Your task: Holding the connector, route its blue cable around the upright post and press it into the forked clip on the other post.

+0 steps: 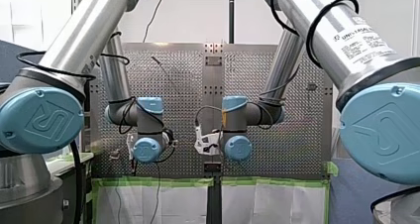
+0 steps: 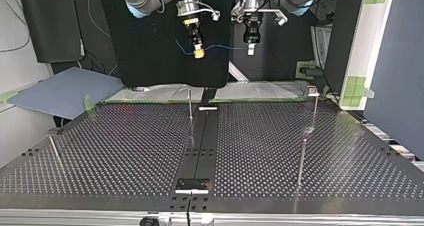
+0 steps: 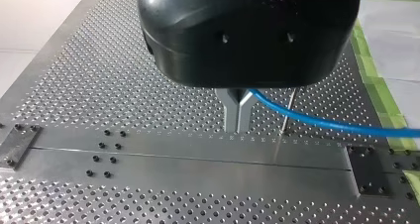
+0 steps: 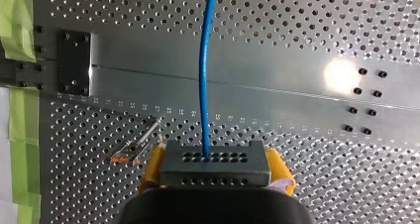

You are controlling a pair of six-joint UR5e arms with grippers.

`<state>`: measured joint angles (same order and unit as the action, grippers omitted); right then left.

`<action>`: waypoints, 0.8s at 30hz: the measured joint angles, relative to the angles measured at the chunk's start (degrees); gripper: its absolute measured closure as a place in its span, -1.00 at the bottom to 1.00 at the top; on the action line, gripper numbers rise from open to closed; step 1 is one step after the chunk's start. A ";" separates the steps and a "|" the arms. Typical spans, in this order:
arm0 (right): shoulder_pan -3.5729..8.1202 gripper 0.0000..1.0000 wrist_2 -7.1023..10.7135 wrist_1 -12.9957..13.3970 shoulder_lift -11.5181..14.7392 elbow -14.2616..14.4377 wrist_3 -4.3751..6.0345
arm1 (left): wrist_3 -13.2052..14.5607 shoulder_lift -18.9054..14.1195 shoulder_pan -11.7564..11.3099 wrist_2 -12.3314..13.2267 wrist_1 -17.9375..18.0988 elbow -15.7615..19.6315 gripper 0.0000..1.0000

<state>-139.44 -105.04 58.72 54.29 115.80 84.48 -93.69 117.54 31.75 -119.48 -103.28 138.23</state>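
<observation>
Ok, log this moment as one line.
right gripper: shut on connector | left gripper: shut on blue cable | both above table | cable clear of post

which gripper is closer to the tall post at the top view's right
Left. My left gripper hangs up and left of the post in that view; my right gripper hangs further left.

Thin cable (image 4: 203, 85): bright blue.
Rectangular connector block (image 4: 214, 170): dark grey, dotted holes.
Finger pads (image 4: 151, 168): yellow.
Metal table (image 4: 297, 16): silver, perforated grid.
</observation>
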 joint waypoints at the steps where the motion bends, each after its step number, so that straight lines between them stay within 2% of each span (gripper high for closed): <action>1: 0.00 1.00 0.00 0.00 0.00 0.00 0.00 | 0.00 0.00 0.00 0.00 0.00 0.00 1.00; 9: 0.00 1.00 0.00 0.00 0.00 0.00 0.00 | 0.00 0.00 0.00 0.00 0.00 0.00 1.00; 13: -0.23 1.00 -0.25 -0.27 -0.19 -0.24 0.25 | 0.77 0.27 0.76 0.77 -0.78 -0.76 1.00; 18: -0.88 1.00 -1.91 -1.92 0.82 -1.91 1.92 | 2.73 -1.20 1.33 2.73 -2.75 -2.72 1.00; 24: -0.45 1.00 -4.78 -4.78 3.58 -4.78 4.78 | 3.52 -4.22 0.94 4.64 -5.80 -5.81 1.00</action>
<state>-139.89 -109.82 53.94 57.87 111.02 89.26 -90.17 113.32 32.68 -114.84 -109.08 132.42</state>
